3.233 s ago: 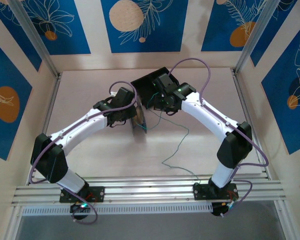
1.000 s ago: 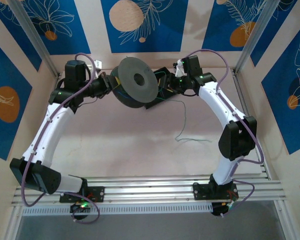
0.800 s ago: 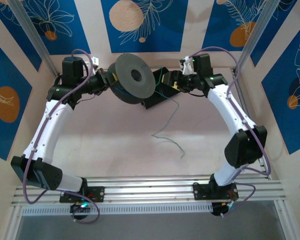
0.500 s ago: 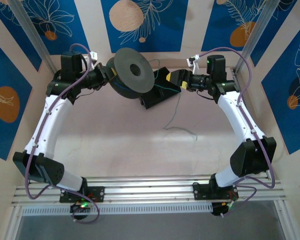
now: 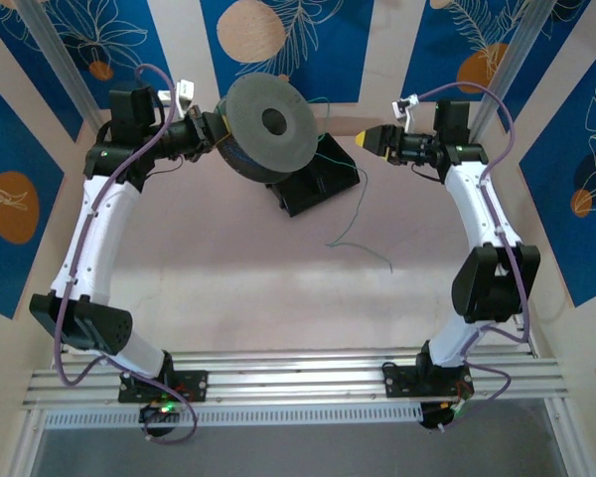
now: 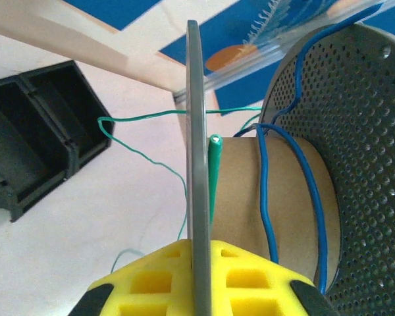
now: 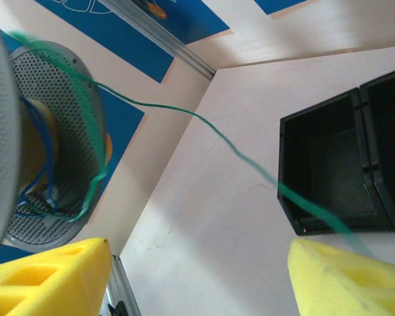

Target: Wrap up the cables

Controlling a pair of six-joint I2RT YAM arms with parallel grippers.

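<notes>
A table (image 5: 228, 288) inside a walled booth is seen from above, with two white robot arms reaching to its far side. A grey spool (image 5: 269, 127) is held off the table by the left gripper (image 5: 217, 134), with one round face turned up towards the camera. In the left wrist view the yellow pads (image 6: 250, 276) are pressed tight on the thin edge of one flange of the spool, so this gripper is closed on it. Blue cables (image 6: 264, 197) are wound loosely in a few turns around the cardboard core (image 6: 240, 197), between that flange and a second, perforated flange (image 6: 362, 164). A green cable (image 5: 346, 234) is led from the spool down past a black bin (image 5: 313, 184) that stands near the spool. Its loose end is left in a kinked line on the table between the arms. The right gripper (image 5: 364, 139) is held in the air to the right of the bin, pointed at the spool and apart from it. In the right wrist view its two yellow fingers (image 7: 46, 280) are spread wide with nothing gripped. The green cable is stretched across that view from the spool towards the finger at the lower right. Whether it is touched there cannot be told, because of blur.
</notes>
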